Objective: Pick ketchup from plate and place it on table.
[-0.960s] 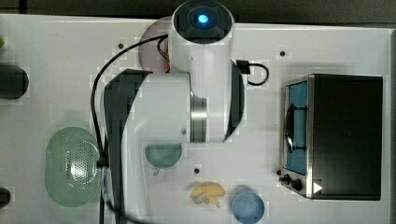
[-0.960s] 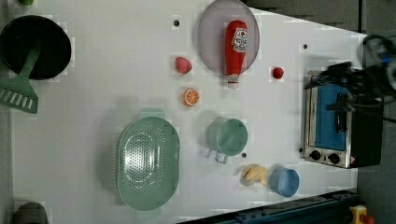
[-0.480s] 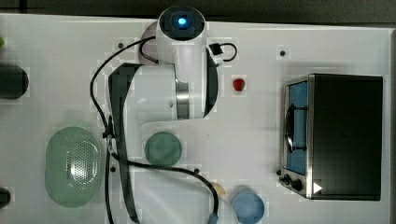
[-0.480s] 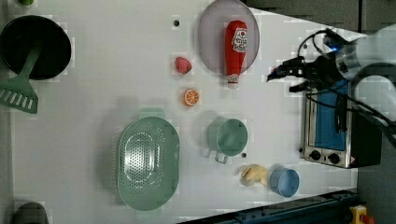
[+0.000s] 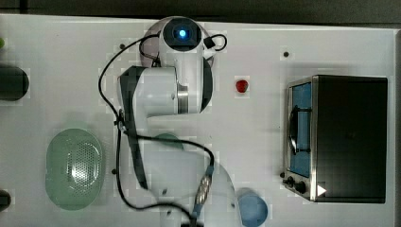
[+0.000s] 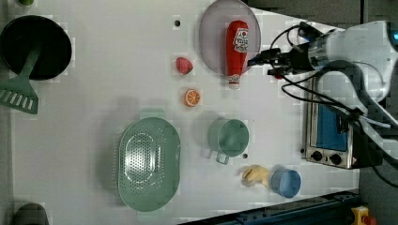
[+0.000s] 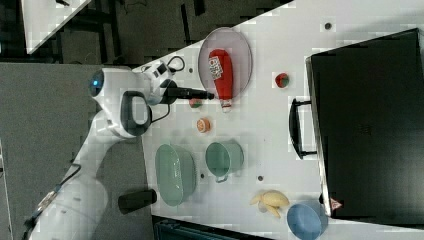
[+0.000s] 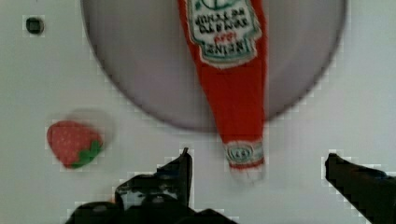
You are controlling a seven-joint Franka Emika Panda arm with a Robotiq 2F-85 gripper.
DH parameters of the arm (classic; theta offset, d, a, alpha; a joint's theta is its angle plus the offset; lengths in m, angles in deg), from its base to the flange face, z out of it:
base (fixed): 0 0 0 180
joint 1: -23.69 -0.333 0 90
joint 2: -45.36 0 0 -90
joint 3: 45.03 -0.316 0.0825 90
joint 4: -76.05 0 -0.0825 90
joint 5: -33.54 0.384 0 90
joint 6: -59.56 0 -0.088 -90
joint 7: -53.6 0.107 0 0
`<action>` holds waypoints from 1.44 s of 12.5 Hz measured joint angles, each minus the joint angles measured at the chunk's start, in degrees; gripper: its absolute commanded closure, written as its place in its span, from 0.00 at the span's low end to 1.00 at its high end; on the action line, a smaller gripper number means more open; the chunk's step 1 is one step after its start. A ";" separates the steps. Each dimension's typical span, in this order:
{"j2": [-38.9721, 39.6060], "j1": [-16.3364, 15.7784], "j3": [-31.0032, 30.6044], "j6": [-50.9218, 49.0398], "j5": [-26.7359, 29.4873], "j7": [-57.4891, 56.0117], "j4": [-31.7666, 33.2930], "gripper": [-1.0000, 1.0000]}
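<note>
The hand (image 8: pixel 257 168) hangs released, its two dark fingers (image 8: pixel 180 170) spread wide and holding nothing, with the cap end of the ketchup (image 8: pixel 231 88) lying between and just ahead of the fingertips. The bottle rests flat on the plate (image 8: pixel 140 70), its body on the greyish-lilac disc and its neck and cap jutting past the rim over the white tabletop (image 8: pixel 56 196). The main risk, as I judge it, is closing on the narrow tapered neck: it is slim and smooth, so the bottle could pivot or slide out as it is lifted; a grasp further along the wider labelled body looks safer. Coming down too low could also press a finger on the plate rim and shove the plate. A strawberry toy (image 8: pixel 72 143) sits off to one side of the hand, near enough to be nudged. The ketchup is a slender red bottle with a white-and-dark label and a pale cap.
</note>
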 measured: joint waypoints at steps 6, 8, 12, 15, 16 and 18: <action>12.03 -0.60 0.33 9.62 -7.25 -2.15 -3.75 0.00; 13.85 -0.95 0.79 11.81 -7.88 -2.99 -4.42 0.00; 15.16 -1.31 0.59 15.83 -8.77 -3.19 -6.71 0.00; 15.78 -1.43 0.52 17.79 -10.41 -3.22 -7.78 0.29; 16.00 -1.38 0.42 17.90 -10.44 -3.22 -8.28 0.39; 16.00 -1.08 0.08 17.90 -10.44 -3.22 -8.62 0.40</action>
